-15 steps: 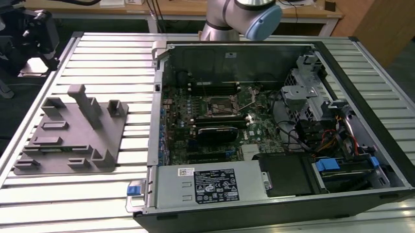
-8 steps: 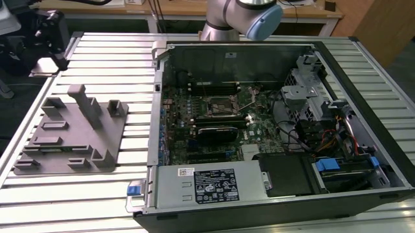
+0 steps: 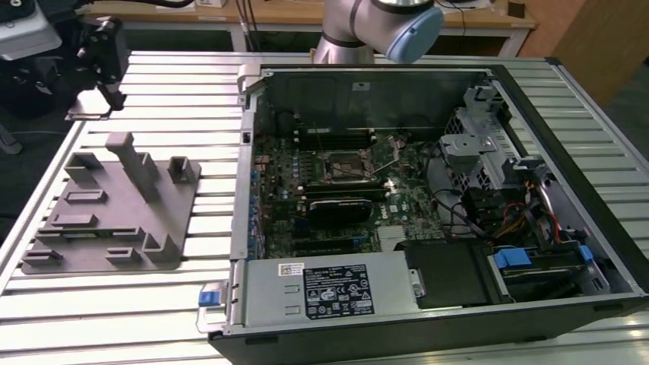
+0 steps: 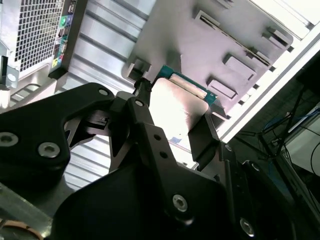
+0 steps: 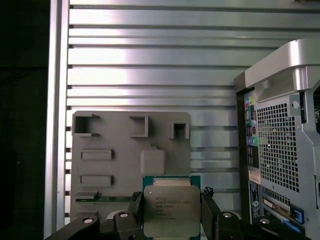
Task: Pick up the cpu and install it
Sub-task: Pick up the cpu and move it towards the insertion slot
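The gripper (image 5: pixel 171 200) has its jaws clamped on the thin edges of the cpu (image 5: pixel 167 212); with so narrow a hold it may slip or tilt.

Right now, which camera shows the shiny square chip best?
The first wrist view: the cpu faces the camera, silver top plain, clamped in the gripper. The second wrist view sees it slanted, washed by glare, partly behind a finger. The exterior view gives what looks like a small pale slab under the gripper.

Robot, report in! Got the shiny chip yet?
Copy: gripper shut on the cpu. Lifted off the fixture tray. Nothing seen in the way.
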Tool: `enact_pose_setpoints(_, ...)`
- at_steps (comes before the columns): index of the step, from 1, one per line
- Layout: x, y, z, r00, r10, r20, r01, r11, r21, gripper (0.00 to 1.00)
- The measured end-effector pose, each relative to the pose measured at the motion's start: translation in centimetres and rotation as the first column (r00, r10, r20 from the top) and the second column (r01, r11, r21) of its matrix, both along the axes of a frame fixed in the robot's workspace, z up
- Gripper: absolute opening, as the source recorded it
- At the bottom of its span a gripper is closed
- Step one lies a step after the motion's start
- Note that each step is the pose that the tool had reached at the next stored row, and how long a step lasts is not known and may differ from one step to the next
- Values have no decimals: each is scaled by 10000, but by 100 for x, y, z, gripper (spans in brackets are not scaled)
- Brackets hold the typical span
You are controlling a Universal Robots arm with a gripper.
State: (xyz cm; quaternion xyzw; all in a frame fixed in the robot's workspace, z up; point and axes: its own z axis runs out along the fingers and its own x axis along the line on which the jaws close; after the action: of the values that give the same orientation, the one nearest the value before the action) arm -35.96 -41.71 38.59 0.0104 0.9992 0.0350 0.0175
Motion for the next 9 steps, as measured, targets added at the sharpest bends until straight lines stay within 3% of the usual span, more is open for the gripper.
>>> enact_pose_setpoints(9,225,0,0,10000,0,0,0,10000,0,55)
